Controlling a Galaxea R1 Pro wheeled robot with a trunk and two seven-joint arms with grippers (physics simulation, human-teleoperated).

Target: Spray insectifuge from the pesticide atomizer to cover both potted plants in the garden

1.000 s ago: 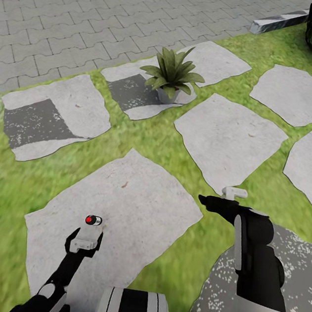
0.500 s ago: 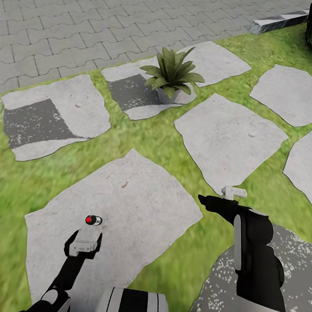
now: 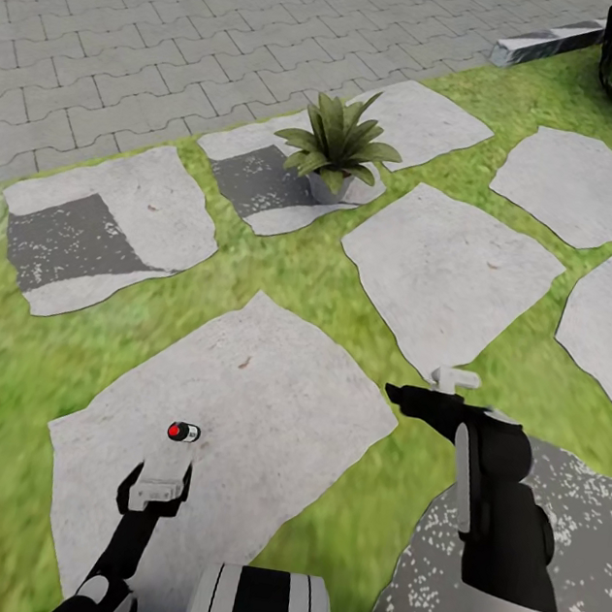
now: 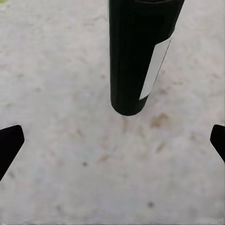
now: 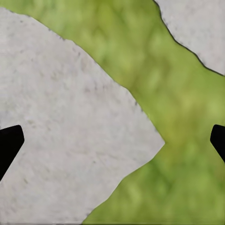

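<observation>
on the big stepping stone (image 3: 231,413), the pesticide atomizer (image 3: 183,432) stands upright; left fingers (image 4: 9,143) spread apart, off it. potted plant (image 3: 338,144) well beyond across grass (image 3: 301,271); right fingers (image 5: 9,140) apart.

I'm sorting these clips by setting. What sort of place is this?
Most likely a garden or yard: green lawn with flat stepping stones, grey paving behind, and a small potted plant.

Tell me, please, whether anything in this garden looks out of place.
Yes: dark square patches dotted with whitish specks mark two stepping stones, one beside the potted plant, another farther left; their straight edges look unnatural on stone.
</observation>
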